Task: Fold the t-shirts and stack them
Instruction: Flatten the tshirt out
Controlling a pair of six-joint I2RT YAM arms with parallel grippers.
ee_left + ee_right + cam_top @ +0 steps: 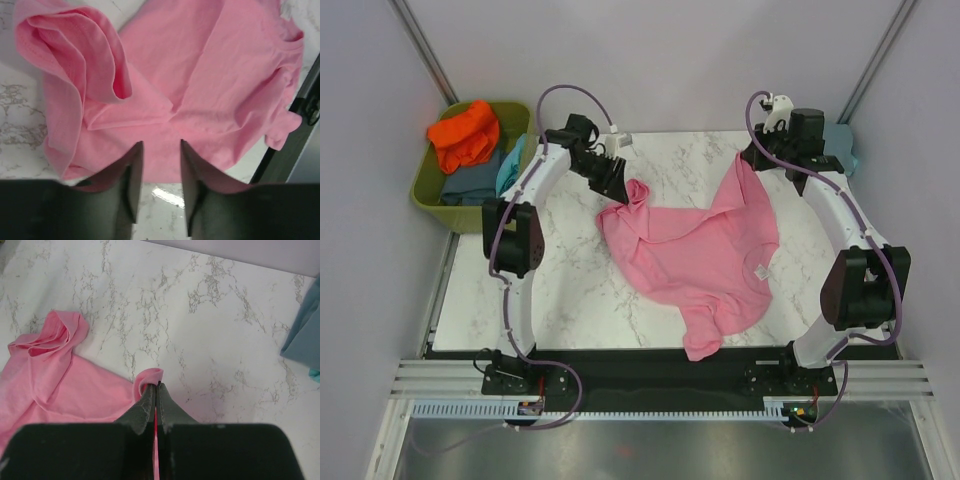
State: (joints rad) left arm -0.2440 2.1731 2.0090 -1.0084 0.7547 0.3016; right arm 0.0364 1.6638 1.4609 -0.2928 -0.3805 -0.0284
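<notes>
Pink t-shirt (700, 250): my right tool (155, 386) clamped on edge, left tool (161, 145) apart; I must grip matching corner, lift evenly.

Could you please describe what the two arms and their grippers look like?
The left arm and right arm have white links, black joint housings and looping purple cables. The left gripper and right gripper each carry two dark grey, tapering fingers.
</notes>
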